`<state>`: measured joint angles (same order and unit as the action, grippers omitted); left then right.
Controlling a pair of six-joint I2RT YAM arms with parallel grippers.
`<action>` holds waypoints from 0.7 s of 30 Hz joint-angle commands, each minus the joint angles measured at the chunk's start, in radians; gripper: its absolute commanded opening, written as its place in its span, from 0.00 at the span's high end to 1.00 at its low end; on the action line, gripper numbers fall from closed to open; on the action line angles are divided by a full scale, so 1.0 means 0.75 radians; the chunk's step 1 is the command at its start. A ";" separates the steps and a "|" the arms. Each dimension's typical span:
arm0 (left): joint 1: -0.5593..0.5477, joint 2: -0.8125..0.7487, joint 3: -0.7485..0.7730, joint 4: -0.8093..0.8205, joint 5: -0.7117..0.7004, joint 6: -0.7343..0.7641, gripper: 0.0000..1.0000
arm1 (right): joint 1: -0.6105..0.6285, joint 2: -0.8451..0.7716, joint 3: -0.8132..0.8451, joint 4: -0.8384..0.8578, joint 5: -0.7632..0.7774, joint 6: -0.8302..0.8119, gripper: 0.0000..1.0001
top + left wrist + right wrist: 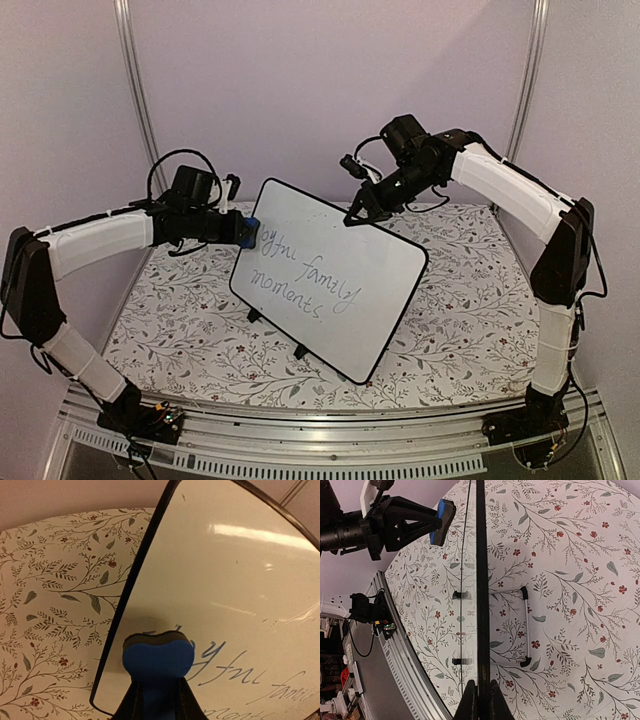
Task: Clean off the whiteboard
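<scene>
The whiteboard [345, 290] stands tilted on the floral table, its black frame rounded at the corners. Handwriting [305, 275] covers its left half. My left gripper [243, 232] is shut on a blue eraser [158, 659], whose dark felt face is held just off the board [225, 575] near its left edge, over the first letters of the writing [225, 667]. My right gripper [358, 212] is shut on the board's top edge. In the right wrist view the frame [481, 580] runs edge-on between the gripper's [481, 701] fingers, with the eraser [443, 517] beyond.
A floral cloth [460, 320] covers the table. The board rests on small black feet [299, 351], and a wire stand [526, 625] props it from behind. An aluminium rail [330, 440] runs along the near edge, and purple walls close in the back and sides.
</scene>
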<state>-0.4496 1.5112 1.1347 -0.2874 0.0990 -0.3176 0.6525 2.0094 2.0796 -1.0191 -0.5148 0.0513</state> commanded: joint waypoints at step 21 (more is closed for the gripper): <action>0.031 0.121 -0.110 0.224 0.090 -0.069 1.00 | 0.026 -0.014 -0.054 -0.036 0.101 -0.075 1.00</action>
<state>-0.4370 1.5955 1.0962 -0.1604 0.1387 -0.3546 0.6498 2.0056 2.0686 -1.0134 -0.5087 0.0566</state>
